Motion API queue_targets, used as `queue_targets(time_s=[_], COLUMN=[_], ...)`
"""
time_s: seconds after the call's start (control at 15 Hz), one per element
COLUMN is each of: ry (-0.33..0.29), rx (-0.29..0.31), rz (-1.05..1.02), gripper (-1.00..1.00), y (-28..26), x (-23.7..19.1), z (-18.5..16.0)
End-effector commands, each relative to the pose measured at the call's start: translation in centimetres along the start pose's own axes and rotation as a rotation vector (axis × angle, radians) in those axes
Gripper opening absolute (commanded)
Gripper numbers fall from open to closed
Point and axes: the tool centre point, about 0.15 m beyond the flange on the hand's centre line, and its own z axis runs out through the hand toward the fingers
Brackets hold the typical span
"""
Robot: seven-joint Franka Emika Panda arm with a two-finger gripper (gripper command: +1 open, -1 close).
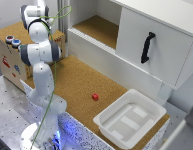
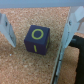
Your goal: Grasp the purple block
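In the wrist view the purple block point(image 2: 37, 40) is a small dark purple cube with a yellow ring on top and a yellow line on its side. It rests on the cork surface. My gripper point(image 2: 38, 33) is open, with the block seen below, between the two fingers. Both are well above it. In the exterior view the arm point(image 1: 40, 52) rises at that view's left. The block and the fingertips are hidden there.
A bright red cube point(image 1: 95, 96) lies on the cork table. A white bin point(image 1: 111, 106) stands at the exterior view's lower right. A white cabinet with a black handle point(image 1: 147, 47) is behind. A wooden box with round buttons point(image 1: 12, 41) stands at the left.
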Motion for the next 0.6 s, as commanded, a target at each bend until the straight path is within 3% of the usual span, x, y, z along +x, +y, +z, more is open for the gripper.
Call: queue_targets(time_s=[0.0,0.53], ry=[0.037,0.039], rx=[-0.032,-0.079], rz=[0.005,0.006], gripper=[-1.0,-1.0], y=[-1.18,-0.77], x=[1.0,1.02], z=[0.86,0.02])
